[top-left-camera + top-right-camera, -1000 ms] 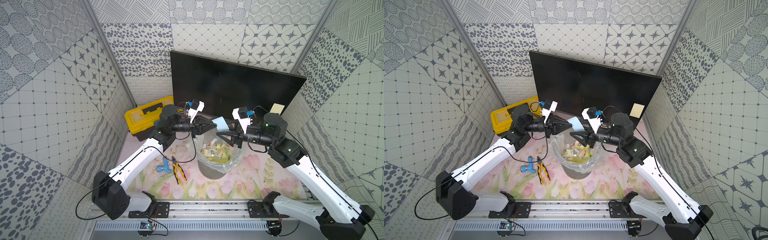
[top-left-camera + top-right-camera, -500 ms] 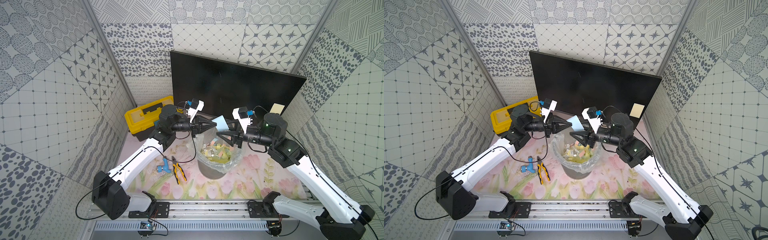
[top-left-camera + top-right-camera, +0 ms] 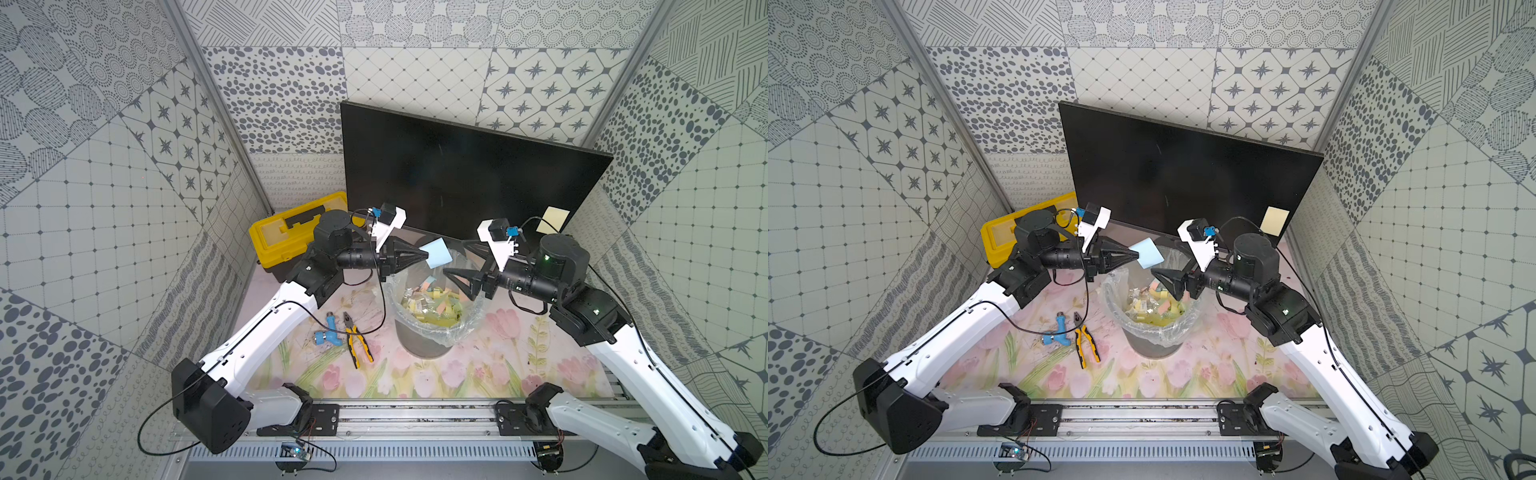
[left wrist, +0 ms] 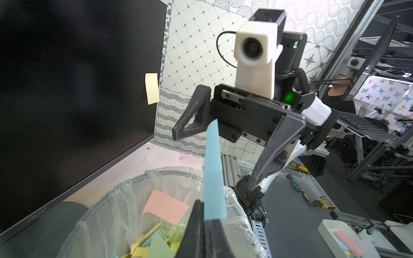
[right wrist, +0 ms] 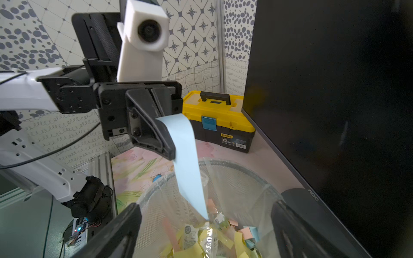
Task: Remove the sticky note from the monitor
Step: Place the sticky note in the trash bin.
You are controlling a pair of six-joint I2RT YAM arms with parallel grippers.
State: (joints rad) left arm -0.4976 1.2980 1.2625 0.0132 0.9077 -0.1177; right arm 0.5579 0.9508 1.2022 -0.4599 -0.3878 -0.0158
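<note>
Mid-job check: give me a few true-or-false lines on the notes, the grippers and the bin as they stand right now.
1. The left gripper is shut on a blue sticky note. True.
2. The right gripper is shut too. False: its jaws stand wide apart, holding nothing.
3. The monitor has no note on it. False: a pale yellow sticky note sticks near its lower corner.
4. The waste bin holds paper scraps. True.

Bright, even light is filling both top views, casting only soft shadows; wrist views are bowing lines and blurring nearest parts.
</note>
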